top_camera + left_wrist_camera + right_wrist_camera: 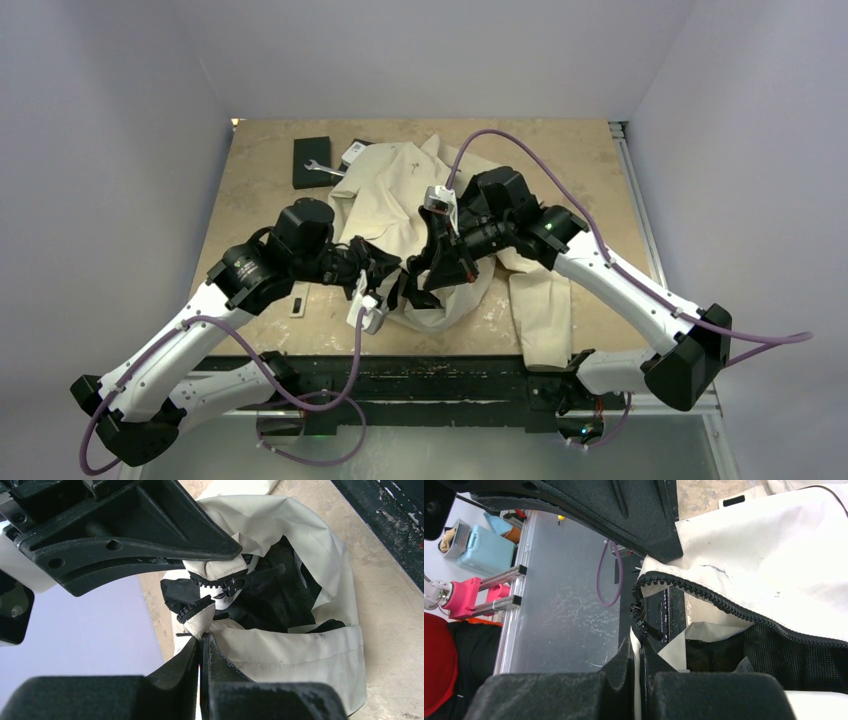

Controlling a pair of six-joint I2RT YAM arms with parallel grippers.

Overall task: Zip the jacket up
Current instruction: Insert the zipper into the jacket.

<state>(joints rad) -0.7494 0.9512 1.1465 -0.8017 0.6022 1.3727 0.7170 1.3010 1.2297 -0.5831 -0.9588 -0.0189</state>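
The cream jacket (395,190) lies in a heap mid-table, one sleeve trailing toward the near edge. Its bottom end is bunched up between both grippers, black lining showing. My left gripper (392,272) is shut on a cream corner of the jacket (310,645) that carries black zipper teeth (192,611); its tips (202,636) pinch that corner. A zipper slider with its pull (240,581) sits just beyond. My right gripper (438,262) is shut on the other front edge; in its own view the tips (640,641) clamp the fabric beside the zipper end, and open teeth (724,605) run away rightward.
A black box (312,160) with a wrench (325,170) and a small white packet (355,152) sit at the far left. A small pale item (297,305) lies near the left arm. The black front rail (440,375) borders the table.
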